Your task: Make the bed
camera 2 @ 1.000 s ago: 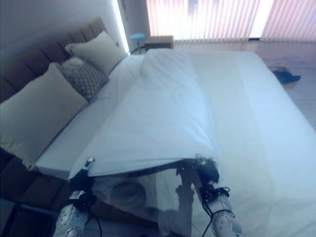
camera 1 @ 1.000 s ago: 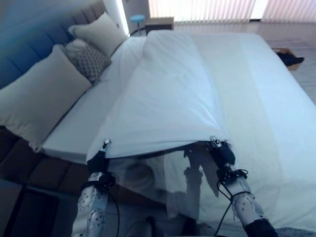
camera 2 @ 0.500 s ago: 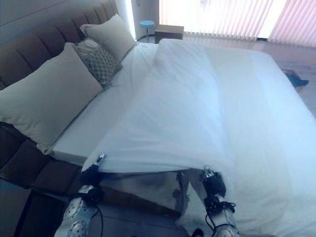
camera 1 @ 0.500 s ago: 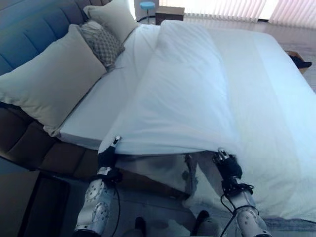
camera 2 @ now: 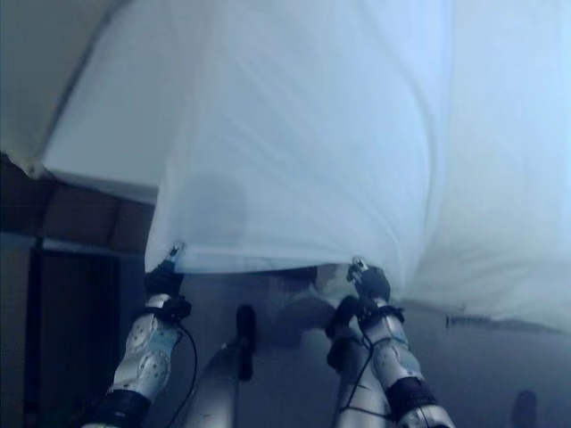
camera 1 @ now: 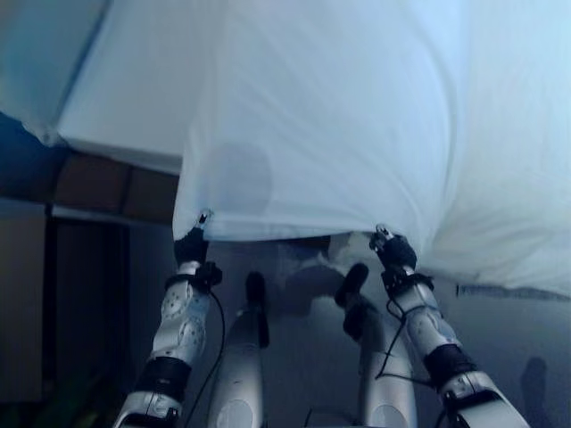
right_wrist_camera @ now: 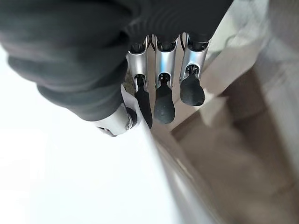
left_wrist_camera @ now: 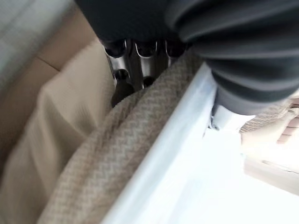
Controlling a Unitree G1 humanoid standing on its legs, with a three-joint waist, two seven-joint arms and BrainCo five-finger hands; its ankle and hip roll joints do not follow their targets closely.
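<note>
Down low, the left hand (camera 1: pixel 190 245) and the right hand (camera 1: pixel 393 251) are both up at the near edge of the white blanket (camera 1: pixel 339 125). Each hand pinches that edge between its curled fingers and its thumb. In the left wrist view, a tan woven cover (left_wrist_camera: pixel 112 168) lies against the left hand's fingers (left_wrist_camera: pixel 122 88), with the white edge next to it. The blanket is stretched between the two hands. From there it spreads away over the white mattress (camera 1: pixel 125 98). A dark bed frame (camera 1: pixel 98 183) shows under the mattress corner.
</note>
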